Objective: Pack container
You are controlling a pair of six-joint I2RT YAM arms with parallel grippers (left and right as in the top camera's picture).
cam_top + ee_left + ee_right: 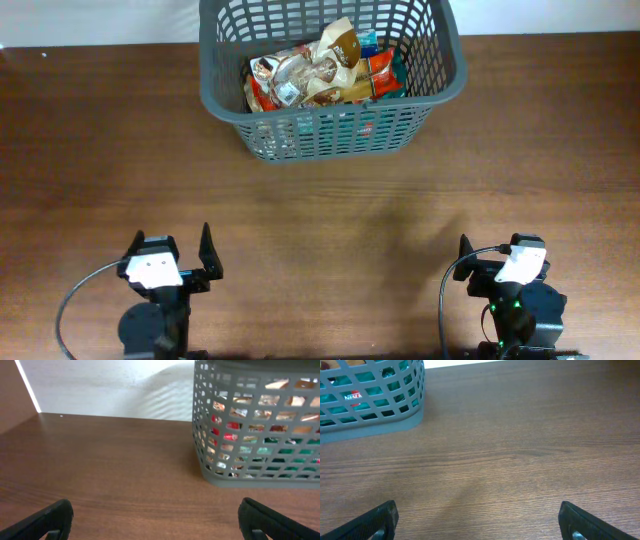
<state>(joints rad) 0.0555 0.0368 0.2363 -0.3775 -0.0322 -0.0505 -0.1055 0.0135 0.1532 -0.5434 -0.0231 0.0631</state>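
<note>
The large dark grey lattice-sided plastic basket (335, 130) runs off the overhead view at twelve o'clock; print on its crumpled food packets (320, 75) is unreadably small.

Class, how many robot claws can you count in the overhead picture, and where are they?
2. The left claw is bottom left, the right claw bottom right, both open and empty. None seems hidden.

**Grey basket, filled, at the far side**

The container (330, 135) is a dark grey plastic basket, rectangular, with lattice-slotted walls and a solid rim. It stands upright at the far middle of the wooden table (320, 220). Inside lies a heap of food packets (320, 70), red, gold and teal, showing through the slots (260, 481) (370, 427).
</note>
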